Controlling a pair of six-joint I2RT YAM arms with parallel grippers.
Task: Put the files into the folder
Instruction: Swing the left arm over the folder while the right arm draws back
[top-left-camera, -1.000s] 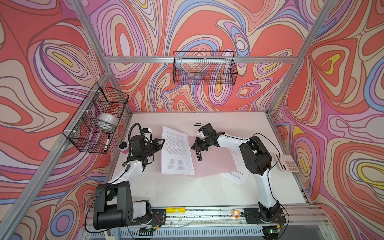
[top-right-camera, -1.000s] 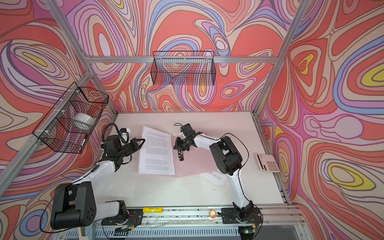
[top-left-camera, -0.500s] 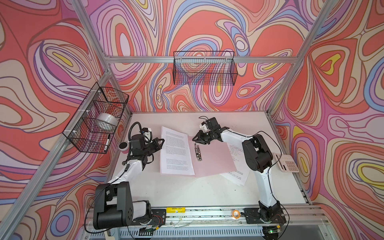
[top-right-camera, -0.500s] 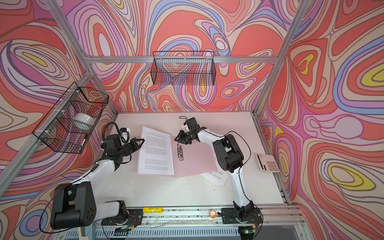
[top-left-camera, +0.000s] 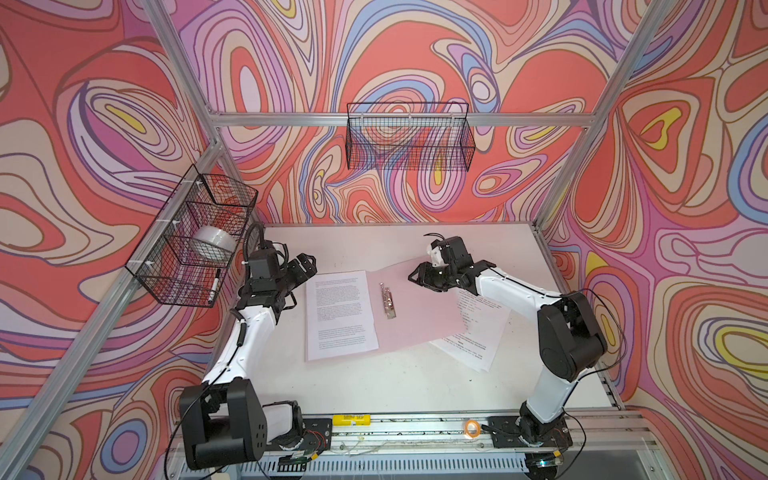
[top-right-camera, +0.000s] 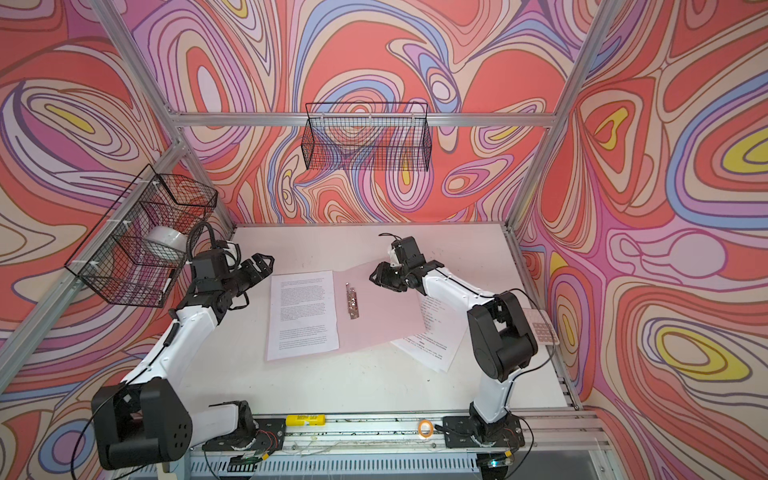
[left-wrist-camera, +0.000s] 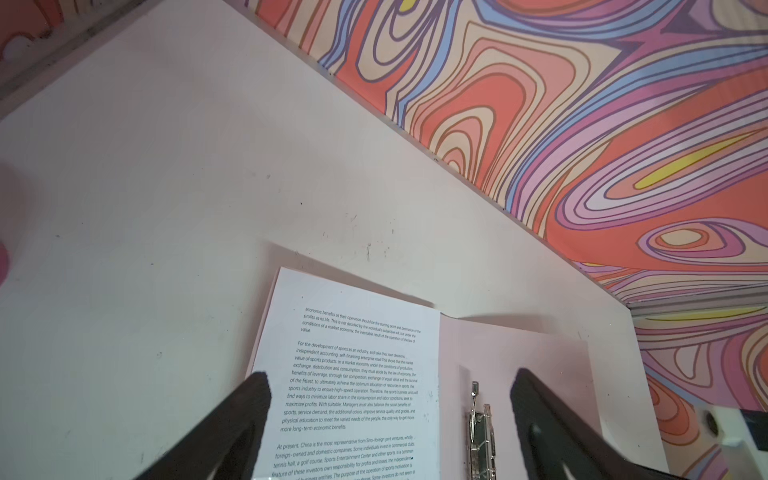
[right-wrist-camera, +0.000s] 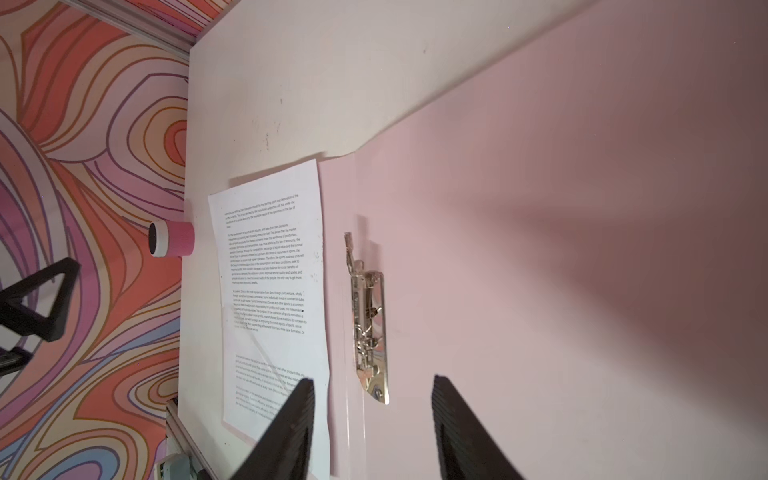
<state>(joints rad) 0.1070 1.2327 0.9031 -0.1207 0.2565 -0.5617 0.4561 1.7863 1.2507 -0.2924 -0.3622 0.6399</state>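
Note:
The pale pink folder (top-left-camera: 419, 316) (top-right-camera: 382, 320) lies open and flat on the white table. A white printed sheet of the files (top-left-camera: 340, 316) (top-right-camera: 302, 316) covers its left half. The metal clip (top-left-camera: 387, 301) (top-right-camera: 352, 301) sits by the spine, uncovered. More files (top-left-camera: 478, 336) (top-right-camera: 436, 340) stick out from under the folder's right edge. My left gripper (top-left-camera: 308, 268) (left-wrist-camera: 390, 376) hovers open at the sheet's far left corner, holding nothing. My right gripper (top-left-camera: 417, 276) (right-wrist-camera: 374, 380) hangs open and empty over the folder's far right part, looking down on the clip (right-wrist-camera: 368, 324).
A wire basket (top-left-camera: 409, 139) hangs on the back wall. Another basket (top-left-camera: 195, 241) on the left wall holds a white tape roll. A pink cup stands at the table's left edge. A calculator (top-right-camera: 540, 328) sits at the right edge.
My right gripper has let go at the clip, opened and pulled back to the right, baring the clip. My left gripper has opened and moved up and to the left.

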